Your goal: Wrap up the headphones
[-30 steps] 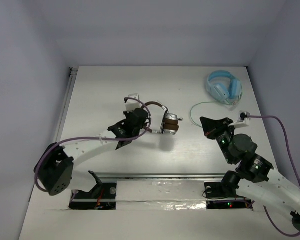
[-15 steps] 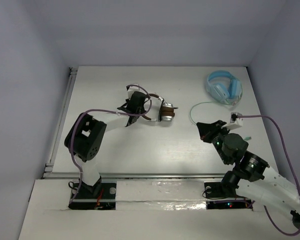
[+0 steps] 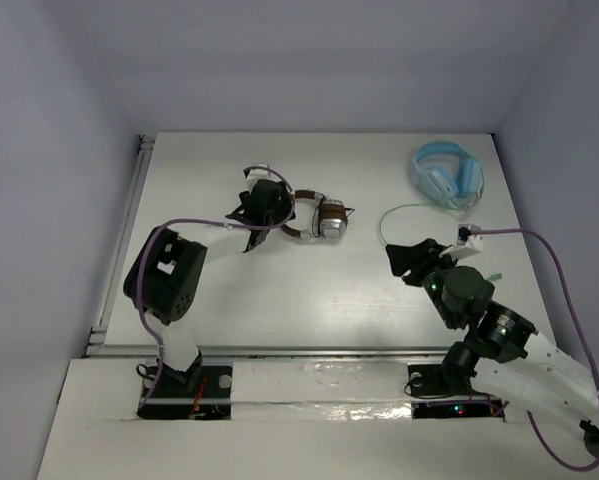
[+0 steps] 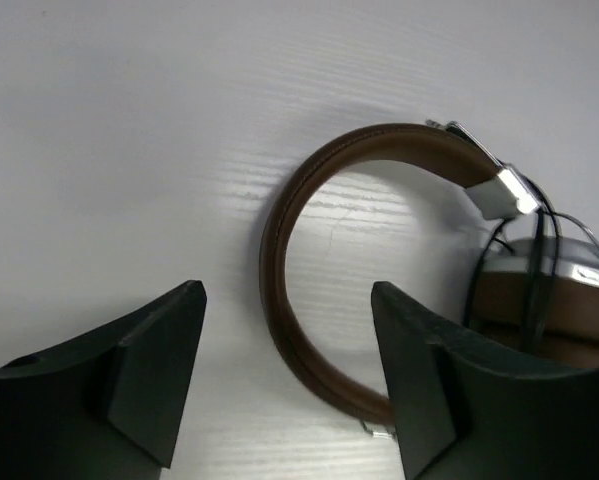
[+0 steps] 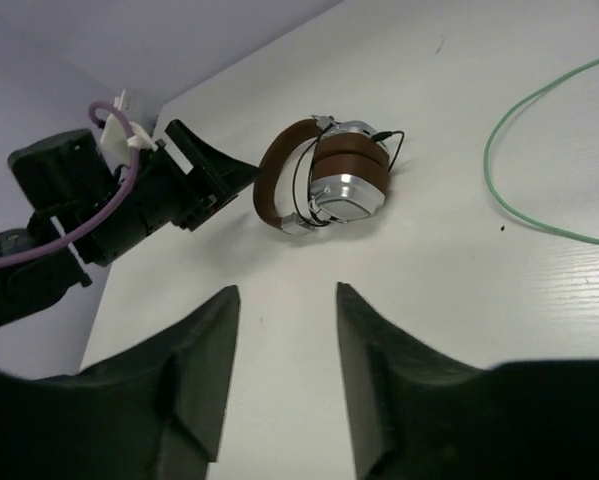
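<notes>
The headphones (image 3: pixel 319 217) lie on the white table, brown headband (image 4: pixel 279 260) to the left, silver earcups (image 5: pixel 347 187) together on the right. Their thin black cable (image 4: pixel 539 260) runs in loops around the earcups. My left gripper (image 3: pixel 279 212) is open just left of the headband; in the left wrist view its fingertips (image 4: pixel 191 300) stand either side of the band's curve without touching it. My right gripper (image 3: pixel 404 255) hovers open well to the right of the headphones, nothing between its fingers (image 5: pixel 224 310).
Light blue headphones (image 3: pixel 447 175) sit at the back right, and their pale green cable (image 3: pixel 394 215) loops toward my right gripper. The left arm's purple cable (image 3: pixel 194 225) arches over the table's left side. Grey walls enclose the table.
Both grippers have gone from shut to open. The left one has let go of the headband, after carrying the headphones slightly back and left. The right gripper shifted a little left.
</notes>
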